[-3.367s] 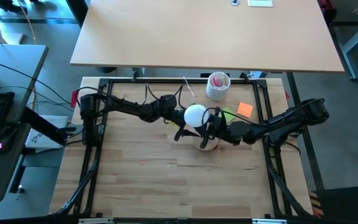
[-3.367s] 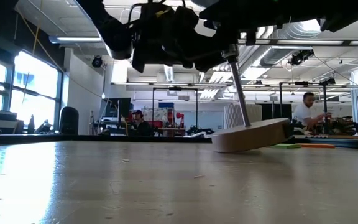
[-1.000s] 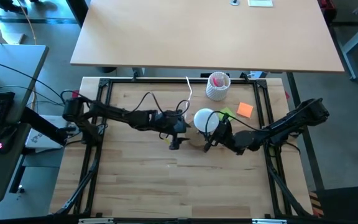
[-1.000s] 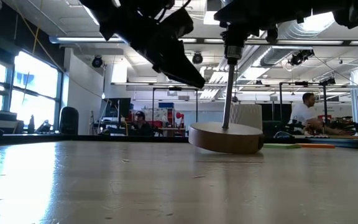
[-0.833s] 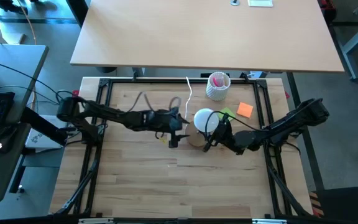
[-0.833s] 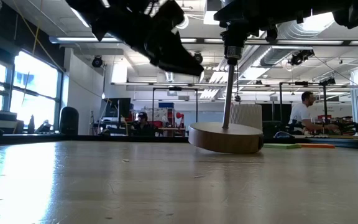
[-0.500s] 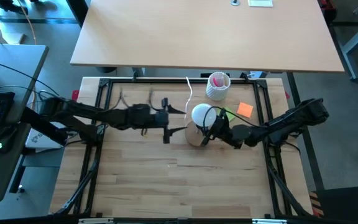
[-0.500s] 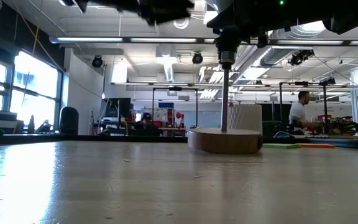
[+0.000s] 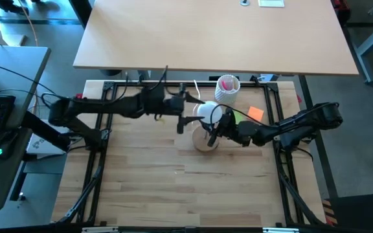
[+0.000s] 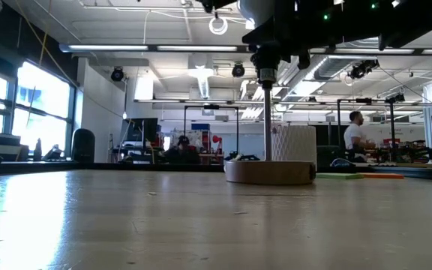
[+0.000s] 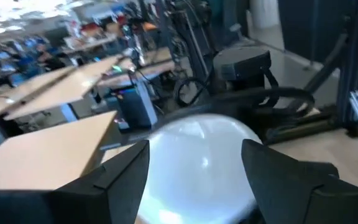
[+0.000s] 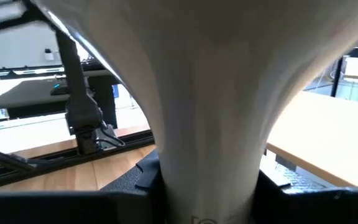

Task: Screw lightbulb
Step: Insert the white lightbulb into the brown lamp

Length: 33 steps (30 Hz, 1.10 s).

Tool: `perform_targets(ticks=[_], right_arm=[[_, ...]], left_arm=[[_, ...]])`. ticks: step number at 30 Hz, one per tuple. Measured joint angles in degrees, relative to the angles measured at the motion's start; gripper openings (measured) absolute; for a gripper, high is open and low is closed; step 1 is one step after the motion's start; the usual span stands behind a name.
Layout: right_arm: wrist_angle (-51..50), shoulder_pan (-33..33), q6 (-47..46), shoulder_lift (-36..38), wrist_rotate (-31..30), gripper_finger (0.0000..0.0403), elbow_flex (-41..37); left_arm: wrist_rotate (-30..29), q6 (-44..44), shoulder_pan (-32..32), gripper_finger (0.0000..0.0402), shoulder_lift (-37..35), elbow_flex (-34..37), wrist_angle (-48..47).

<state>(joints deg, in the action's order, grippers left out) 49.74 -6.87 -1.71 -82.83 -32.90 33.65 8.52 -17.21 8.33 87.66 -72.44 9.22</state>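
The white lightbulb point(image 9: 207, 111) stands globe up over the black socket point(image 10: 266, 71) of a round wooden stand point(image 9: 204, 144), whose disc point(image 10: 268, 171) lies flat on the table. My right gripper point(image 9: 214, 129) comes from the table's right and is shut on the bulb below the globe. My left gripper point(image 9: 188, 121) is open at the height of the globe point(image 11: 197, 174), one finger point(image 11: 126, 168) on either side of it. Whether these fingers touch the globe, I cannot tell. My right gripper pinches the bulb's narrow neck point(image 12: 207, 155) between its two fingers point(image 12: 145, 180), just under the globe. It comes in level from the table's right. The bulb stands upright above the stand's rod; the gripper hides its screw base.
A white perforated cup point(image 9: 226, 88) with pink contents stands at the far edge behind the bulb. An orange note point(image 9: 255, 114) and a green one point(image 9: 237, 118) lie to the right. Black frame rails point(image 9: 102, 162) border the table. The near half of the tabletop point(image 9: 186, 188) is bare wood.
My left gripper has risen from beside the stand and gone toward the far edge, up to the bulb's globe. My right gripper has shifted the bulb and stand a little toward the left and far edges. The disc, tilted before, now lies flat.
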Motion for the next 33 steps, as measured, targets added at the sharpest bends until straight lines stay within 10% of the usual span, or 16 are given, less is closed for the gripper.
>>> perform_targets(ticks=[10, 21, 33], right_arm=[[-0.82, 0.13, 0.14, 0.00, 0.06, 0.0132, -0.09], [-1.01, 0.11, 2.98, -0.01, 0.61, 0.0139, -0.04], [-8.31, -1.88, 4.59, 5.82, 2.33, 0.0263, -0.15]], left_arm=[[6.51, -1.36, 1.78, 0.0232, 8.46, -17.08, -21.11], [9.94, 0.62, 2.19, 0.0212, 10.38, -17.86, -24.48], [9.68, 0.64, 2.06, 0.0209, 10.56, -17.73, -23.99]])
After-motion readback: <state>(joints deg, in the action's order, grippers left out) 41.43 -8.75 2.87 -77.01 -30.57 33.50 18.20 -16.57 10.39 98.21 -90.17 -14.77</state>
